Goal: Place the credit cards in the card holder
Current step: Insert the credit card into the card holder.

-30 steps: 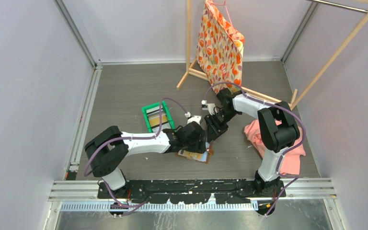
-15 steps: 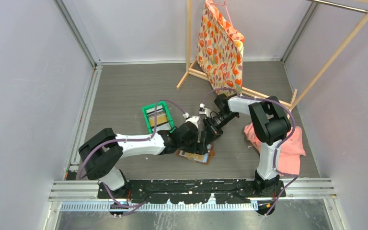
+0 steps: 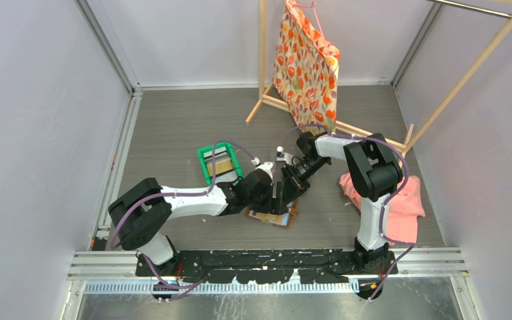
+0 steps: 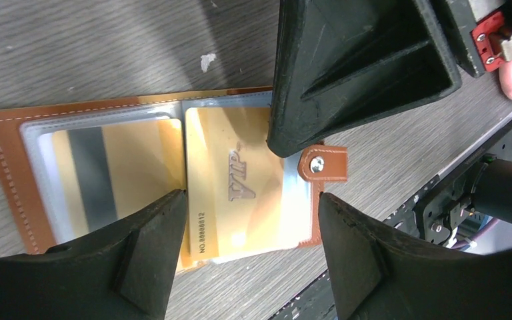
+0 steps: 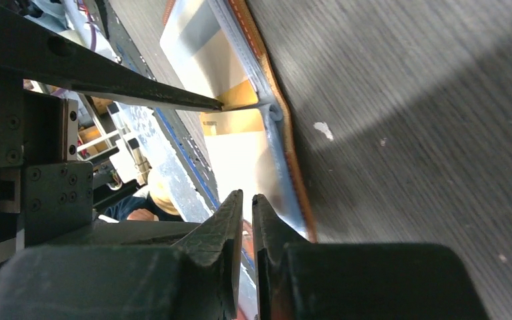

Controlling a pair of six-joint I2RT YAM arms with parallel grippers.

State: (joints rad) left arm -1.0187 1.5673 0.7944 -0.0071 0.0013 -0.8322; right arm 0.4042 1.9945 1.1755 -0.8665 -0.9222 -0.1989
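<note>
The card holder, brown leather with clear slots, lies open on the floor, low and central in the top view. A gold credit card with a dark stripe sits in its left page. A gold "VIP" credit card lies on its right page. My left gripper hangs open over the VIP card, one finger on each side of it, and holds nothing. My right gripper is shut to a thin slit. Its fingers rest on the holder's far edge beside the snap tab.
A green bin holding more cards stands left of the grippers. A pink cloth lies to the right, under the right arm. A wooden rack with a patterned bag stands at the back.
The right arm has folded in and its gripper has slid left and down onto the holder's edge. The left gripper has stayed over the holder.
</note>
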